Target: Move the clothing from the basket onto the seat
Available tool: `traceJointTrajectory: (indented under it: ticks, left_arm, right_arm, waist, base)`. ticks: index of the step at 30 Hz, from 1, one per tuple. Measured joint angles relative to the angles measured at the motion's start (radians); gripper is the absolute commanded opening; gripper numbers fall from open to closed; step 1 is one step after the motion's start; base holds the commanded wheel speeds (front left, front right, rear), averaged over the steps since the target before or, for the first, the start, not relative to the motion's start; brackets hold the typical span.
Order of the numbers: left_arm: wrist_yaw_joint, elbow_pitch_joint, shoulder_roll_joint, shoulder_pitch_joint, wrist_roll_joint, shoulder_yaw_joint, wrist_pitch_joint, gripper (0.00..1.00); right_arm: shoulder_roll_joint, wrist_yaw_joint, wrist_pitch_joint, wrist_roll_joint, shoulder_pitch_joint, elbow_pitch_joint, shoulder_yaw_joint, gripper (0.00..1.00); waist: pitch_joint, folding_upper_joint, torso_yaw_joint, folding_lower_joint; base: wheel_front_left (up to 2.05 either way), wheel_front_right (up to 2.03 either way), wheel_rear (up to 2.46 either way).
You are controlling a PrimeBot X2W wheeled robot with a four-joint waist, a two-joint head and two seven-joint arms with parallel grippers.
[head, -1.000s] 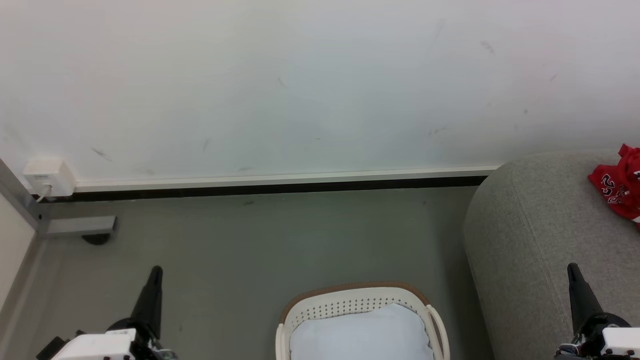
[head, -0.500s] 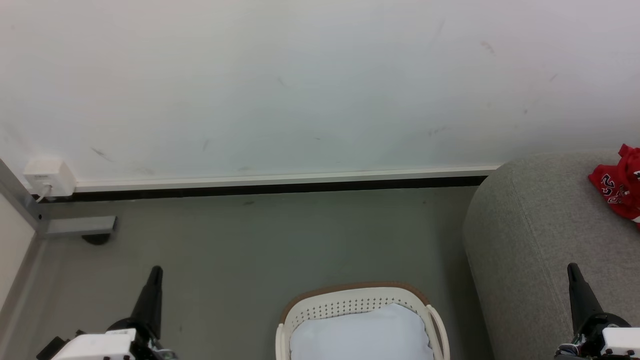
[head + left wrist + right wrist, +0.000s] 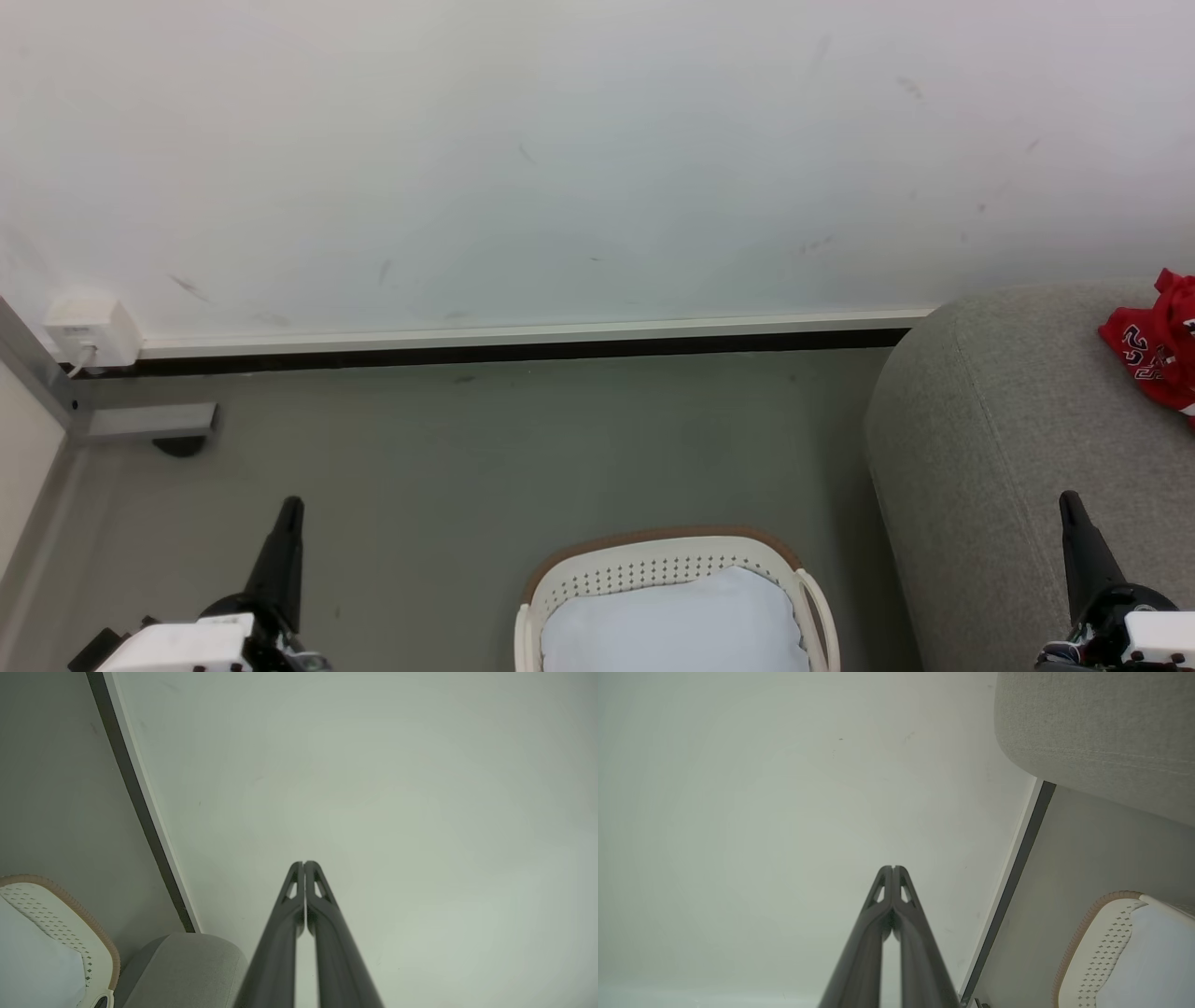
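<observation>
The left pincer (image 3: 303, 864) was seen fully closed, finger pressed to finger with nothing held, and the right pincer (image 3: 893, 868) was likewise closed on nothing. Both were pointed at the wall (image 3: 597, 140). Between the two pincers the basket (image 3: 658, 549) was set on the floor (image 3: 467, 448), and a plain pale cloth (image 3: 672, 621) was seen lying in it. No red was to be made out in the part of the basket in view, though its near end was cut off by the picture's edge. Ahead of the right pincer and to its outer side, well apart from it, the clothing (image 3: 1158, 350) was found crumpled on the seat (image 3: 990, 420). The move was therefore judged done, with no carrying left as far as could be told.
</observation>
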Motion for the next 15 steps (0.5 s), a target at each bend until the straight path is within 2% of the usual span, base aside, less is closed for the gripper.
traceJointTrajectory:
  ticks: [15]
  left_arm:
    - [0.0, 0.0, 0.0, 0.0, 0.0, 0.0, 0.0, 0.0]
  right_arm:
    - [0.0, 0.0, 0.0, 0.0, 0.0, 0.0, 0.0, 0.0]
  waist:
    - [0.0, 0.0, 0.0, 0.0]
  base:
    - [0.0, 0.0, 0.0]
